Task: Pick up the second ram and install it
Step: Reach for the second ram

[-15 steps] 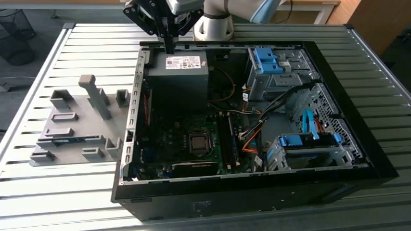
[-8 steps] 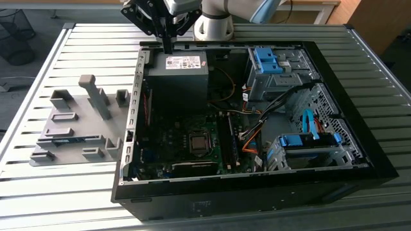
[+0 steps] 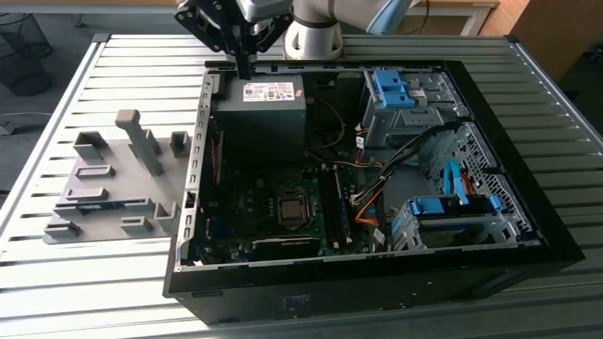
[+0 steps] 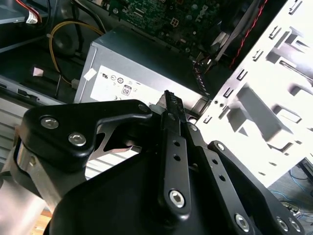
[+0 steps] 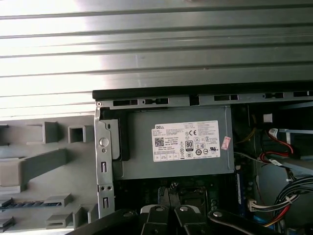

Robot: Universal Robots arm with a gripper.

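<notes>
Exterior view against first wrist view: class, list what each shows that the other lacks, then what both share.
Exterior view: the whole open computer case, its blue drive caddies, the processor socket and the arm's base. First wrist view: the bolted links behind the claw. Shared: the power supply with its white label, the slatted table, and the grey holder tray, where a blue stick, likely the second ram, lies. The claw hangs over the case's edge by the power supply.
</notes>
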